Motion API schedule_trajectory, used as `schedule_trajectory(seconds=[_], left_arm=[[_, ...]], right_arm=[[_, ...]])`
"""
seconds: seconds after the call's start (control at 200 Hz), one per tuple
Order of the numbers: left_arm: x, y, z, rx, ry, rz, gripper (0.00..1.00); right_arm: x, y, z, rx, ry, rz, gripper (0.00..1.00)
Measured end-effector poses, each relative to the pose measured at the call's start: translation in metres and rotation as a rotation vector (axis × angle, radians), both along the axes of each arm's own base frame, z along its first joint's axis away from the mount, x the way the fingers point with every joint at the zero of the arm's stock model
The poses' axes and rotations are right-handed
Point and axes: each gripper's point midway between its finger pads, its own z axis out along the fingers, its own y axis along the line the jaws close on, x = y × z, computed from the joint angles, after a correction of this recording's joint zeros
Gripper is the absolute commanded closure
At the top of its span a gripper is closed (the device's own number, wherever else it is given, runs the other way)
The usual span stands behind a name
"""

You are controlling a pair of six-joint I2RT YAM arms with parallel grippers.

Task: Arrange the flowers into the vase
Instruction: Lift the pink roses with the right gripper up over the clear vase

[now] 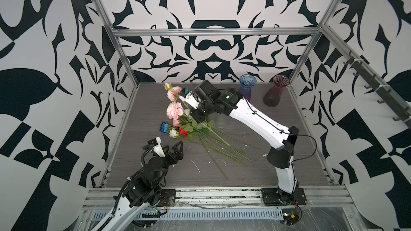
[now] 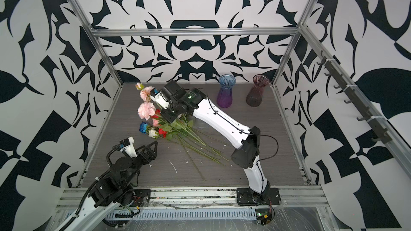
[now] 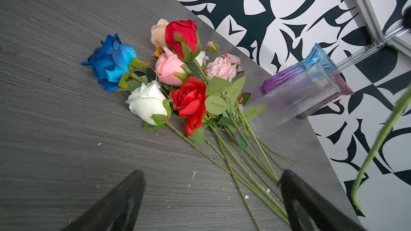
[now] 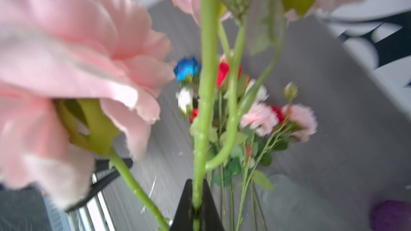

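Right gripper [image 4: 196, 196]: clamped tight on the thick green stem of a pink ruffled artificial spray [image 1: 175, 110], held above the table.
Left gripper [image 3: 211, 183]: spread wide, empty, low over the grey wood-grain table [image 3: 55, 130].
Remaining flowers [image 3: 178, 81]: heaped on the table, stems fanned, beside a clear ribbed glass vase [image 3: 295, 98].
Handling: probably light, top-heavy; stem springy, petals soft and crushable.
Grip spot: bare stem below the leaves, never the bloom.
Risk: side branches likely to snag the rim.

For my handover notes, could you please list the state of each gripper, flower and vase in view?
right gripper: shut on pink spray's stem.
pink spray: lifted, held.
left gripper: open, empty.
loose flowers: lying on table.
clear vase: upright, empty.
blue-purple vase: upright, empty.
dark red vase: upright, empty.
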Motion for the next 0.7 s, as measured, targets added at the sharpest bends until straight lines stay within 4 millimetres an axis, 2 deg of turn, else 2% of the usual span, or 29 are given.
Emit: schedule_trajectory(seconds=[0.11, 0.215, 0.33, 0.395, 0.45, 0.515, 0.7], left_arm=[[0.0, 0.0, 0.0, 0.0, 0.0, 0.0, 0.0], [0.0, 0.0, 0.0, 0.0, 0.0, 0.0, 0.01], [0.0, 0.0, 0.0, 0.001, 0.001, 0.0, 0.01], [0.0, 0.0, 0.0, 0.002, 0.002, 0.001, 0.01], [0.0, 0.0, 0.0, 0.002, 0.002, 0.001, 0.01], [0.0, 0.0, -0.001, 0.003, 0.003, 0.0, 0.01], [0.0, 0.0, -0.001, 0.003, 0.004, 0.001, 0.01]], right_arm=[[0.018, -0.022, 0.067, 0.132, -0.158, -0.096, 1.0], [0.032, -0.064, 0.129, 0.282, -0.341, -0.22, 1.0], [0.044, -0.115, 0.177, 0.4, -0.487, -0.354, 1.0], [0.058, -0.136, 0.201, 0.458, -0.547, -0.422, 1.0], [0.07, -0.15, 0.211, 0.494, -0.572, -0.468, 1.0], [0.086, -0.164, 0.21, 0.517, -0.571, -0.511, 1.0], [0.13, -0.181, 0.181, 0.538, -0.486, -0.594, 1.0]])
